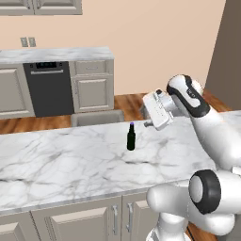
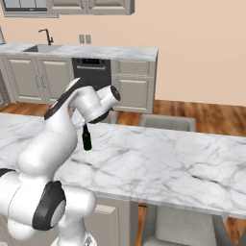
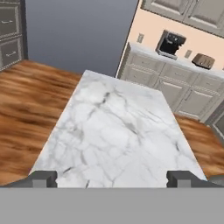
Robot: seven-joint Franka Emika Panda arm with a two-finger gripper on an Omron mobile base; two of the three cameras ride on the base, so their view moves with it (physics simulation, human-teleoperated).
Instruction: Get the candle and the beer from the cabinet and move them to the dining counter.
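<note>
Currently my gripper (image 3: 112,178) stands fully open and empty, raised beside the beer (image 1: 131,137), which stands upright on the dining counter (image 1: 56,160), apparently delivered; I judge the candle is yet to be fetched

- Dark green-black beer (image 1: 131,139) glass, purple cap.
- White dining counter (image 1: 56,162) marble, grey-veined (beige panelled base below).
- Black dishwasher (image 1: 48,88) front among beige cabinets.
- Reddish-brown wooden floor (image 3: 26,109), streaked.
- Peach wall (image 2: 192,48), plain.
</note>
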